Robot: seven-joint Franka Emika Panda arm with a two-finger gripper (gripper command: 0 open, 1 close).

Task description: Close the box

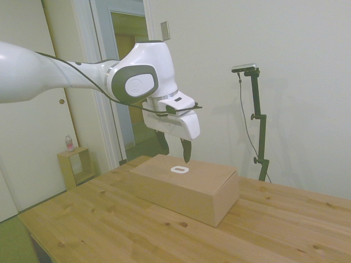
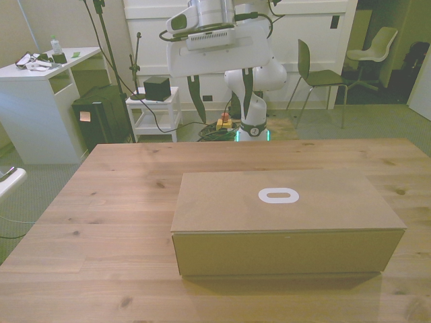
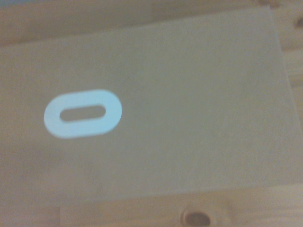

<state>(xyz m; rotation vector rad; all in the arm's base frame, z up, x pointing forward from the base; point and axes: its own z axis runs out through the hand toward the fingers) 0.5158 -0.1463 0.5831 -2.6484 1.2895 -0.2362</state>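
Note:
The light-brown box (image 1: 189, 189) lies on the wooden table (image 1: 98, 224) with its flat lid down and level. A white oval ring mark (image 1: 179, 169) shows on the lid. In the front view the box (image 2: 286, 222) sits slightly toward the front view's right, its oval mark (image 2: 278, 196) on top. My gripper (image 1: 174, 147) hangs just above the lid's far edge, open, holding nothing and touching nothing. Its two dark fingers stand wide apart in the front view (image 2: 222, 99). The wrist view looks down on the lid (image 3: 199, 109) and the mark (image 3: 83, 113).
A small wooden cube shelf (image 1: 74, 166) with a bottle (image 1: 69, 143) on it stands on the floor beyond the table. Behind the robot are a white desk (image 2: 34, 81), a white cart (image 2: 155, 108) and a chair (image 2: 320, 75).

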